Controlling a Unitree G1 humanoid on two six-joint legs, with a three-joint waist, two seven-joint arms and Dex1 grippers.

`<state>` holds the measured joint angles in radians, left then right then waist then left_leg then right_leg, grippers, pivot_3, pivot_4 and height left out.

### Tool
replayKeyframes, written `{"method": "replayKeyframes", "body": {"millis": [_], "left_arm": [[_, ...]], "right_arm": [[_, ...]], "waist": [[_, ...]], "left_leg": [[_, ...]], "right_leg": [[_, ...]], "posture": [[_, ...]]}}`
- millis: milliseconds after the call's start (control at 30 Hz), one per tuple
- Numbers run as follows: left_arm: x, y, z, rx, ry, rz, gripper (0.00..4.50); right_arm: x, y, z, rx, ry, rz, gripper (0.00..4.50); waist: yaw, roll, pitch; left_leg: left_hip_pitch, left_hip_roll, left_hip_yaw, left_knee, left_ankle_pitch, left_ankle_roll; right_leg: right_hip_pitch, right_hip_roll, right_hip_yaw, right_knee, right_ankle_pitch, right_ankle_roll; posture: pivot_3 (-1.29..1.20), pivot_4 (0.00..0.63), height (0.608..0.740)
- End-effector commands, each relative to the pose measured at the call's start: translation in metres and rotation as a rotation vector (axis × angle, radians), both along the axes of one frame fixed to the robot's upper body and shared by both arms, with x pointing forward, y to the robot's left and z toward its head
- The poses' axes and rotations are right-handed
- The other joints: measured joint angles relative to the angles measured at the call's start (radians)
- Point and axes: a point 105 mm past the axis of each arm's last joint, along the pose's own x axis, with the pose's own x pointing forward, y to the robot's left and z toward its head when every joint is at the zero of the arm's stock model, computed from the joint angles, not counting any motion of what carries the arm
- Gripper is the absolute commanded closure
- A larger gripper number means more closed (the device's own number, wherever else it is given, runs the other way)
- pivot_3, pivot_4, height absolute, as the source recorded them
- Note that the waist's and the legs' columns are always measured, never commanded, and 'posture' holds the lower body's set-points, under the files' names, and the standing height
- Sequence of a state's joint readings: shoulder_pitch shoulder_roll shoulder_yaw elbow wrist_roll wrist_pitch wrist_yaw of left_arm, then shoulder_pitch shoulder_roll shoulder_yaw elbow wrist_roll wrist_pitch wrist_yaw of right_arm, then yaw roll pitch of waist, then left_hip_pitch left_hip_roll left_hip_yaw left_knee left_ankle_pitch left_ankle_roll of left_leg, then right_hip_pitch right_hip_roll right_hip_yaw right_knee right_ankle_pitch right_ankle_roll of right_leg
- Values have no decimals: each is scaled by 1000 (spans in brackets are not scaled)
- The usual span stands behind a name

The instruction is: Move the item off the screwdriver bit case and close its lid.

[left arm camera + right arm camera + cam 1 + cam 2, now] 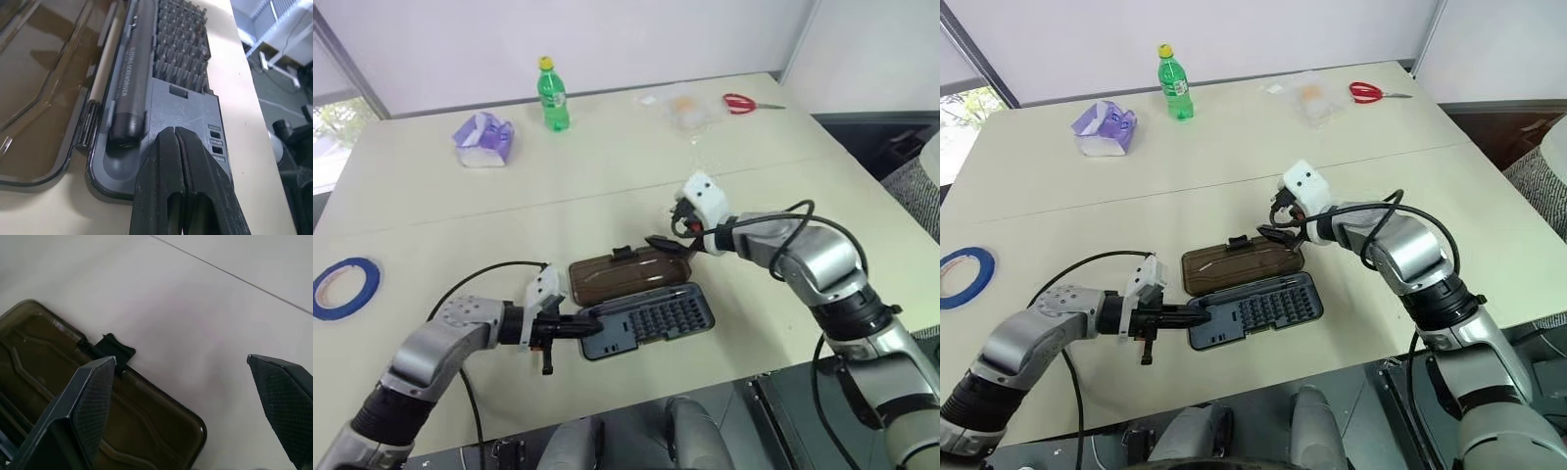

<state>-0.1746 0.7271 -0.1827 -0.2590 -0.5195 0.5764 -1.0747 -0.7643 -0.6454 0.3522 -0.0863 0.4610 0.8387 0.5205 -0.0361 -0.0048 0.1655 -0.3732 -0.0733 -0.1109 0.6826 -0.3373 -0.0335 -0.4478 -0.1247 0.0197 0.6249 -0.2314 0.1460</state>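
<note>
Near the table's front edge the screwdriver bit case [651, 321] lies open, its lid [628, 273] flat behind it. With fingers pressed together, the left gripper [182, 161] rests on the case's end, while the right gripper [190, 396], spread wide, hovers over the lid's latch side. Closing seems in hand; next, the right gripper likely needs to catch that edge and swing it over.

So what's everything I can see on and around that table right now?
screwdriver bit case: one, dark grey, near edge, open
lid: one, smoky brown, lying flat behind the case
bottle: one, green with yellow cap, far side
tissue pack: one, purple and white, far left
tape roll: one, blue, left edge
scissors: one pair, red handles, far right
plastic bag: one, clear, beside the scissors
left pincer: black, shut, at the case's end
right pincer: black, open, over the lid
</note>
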Motion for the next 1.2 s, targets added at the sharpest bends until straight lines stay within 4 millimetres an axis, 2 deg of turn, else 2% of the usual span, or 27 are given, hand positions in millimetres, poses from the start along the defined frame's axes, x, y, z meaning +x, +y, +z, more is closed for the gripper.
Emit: {"method": "replayKeyframes", "body": {"millis": [33, 200, 367, 467, 633, 867, 1133, 1200], "left_arm": [[-2, 3, -23, 50, 28, 12, 4500], [1, 5, -29, 51, 21, 34, 4500], [1, 7, -30, 48, 18, 52, 4500], [1, 7, -31, 48, 18, 56, 4500], [1, 8, -29, 47, 10, 65, 4500], [2, 11, -26, 45, 2, 76, 4500], [3, 9, -23, 39, -8, 83, 4500], [4, 9, -23, 39, -10, 84, 4500]], "right_arm": [[-3, 11, 15, -66, -103, 150, 51], [-9, 15, 21, -159, -152, 358, 51], [2, 15, 20, -242, -184, 487, 51], [16, 15, 15, -251, -176, 498, 51], [32, 12, -4, -287, -136, 503, 51], [41, 9, -24, -310, -101, 491, 51], [48, 3, -33, -310, -83, 452, 51], [48, 1, -36, -319, -76, 451, 573]], "waist": [[1, 0, 0], [12, 1, 0], [17, 1, -1], [16, 1, -1], [16, 1, -1], [12, 1, -1], [9, 2, -2], [8, 2, -2]], "left_leg": [[0, 0, 0, 0, 0, 0], [2, 0, 0, 0, 0, 0], [2, 0, 0, 0, 0, 0], [3, 0, 0, 0, 0, 0], [3, 0, 0, 0, 0, 0], [3, 0, 0, 0, 0, -1], [4, 0, -1, 0, 0, -1], [4, 0, -1, 0, 1, -1]], "right_leg": [[0, 0, 0, 0, 0, 0], [4, 0, -1, -3, 0, 0], [4, 0, -1, -4, 0, 0], [5, 0, -1, -4, 0, 0], [5, 0, 0, -4, 0, 0], [5, 0, -1, -4, 0, 0], [5, 0, -1, -3, 0, 0], [5, 0, -1, -3, 0, 0]], "posture": [[0, 150, 740], [0, 150, 740], [0, 150, 740], [0, 150, 740], [0, 150, 740], [0, 150, 740], [0, 150, 740], [0, 150, 740]]}}
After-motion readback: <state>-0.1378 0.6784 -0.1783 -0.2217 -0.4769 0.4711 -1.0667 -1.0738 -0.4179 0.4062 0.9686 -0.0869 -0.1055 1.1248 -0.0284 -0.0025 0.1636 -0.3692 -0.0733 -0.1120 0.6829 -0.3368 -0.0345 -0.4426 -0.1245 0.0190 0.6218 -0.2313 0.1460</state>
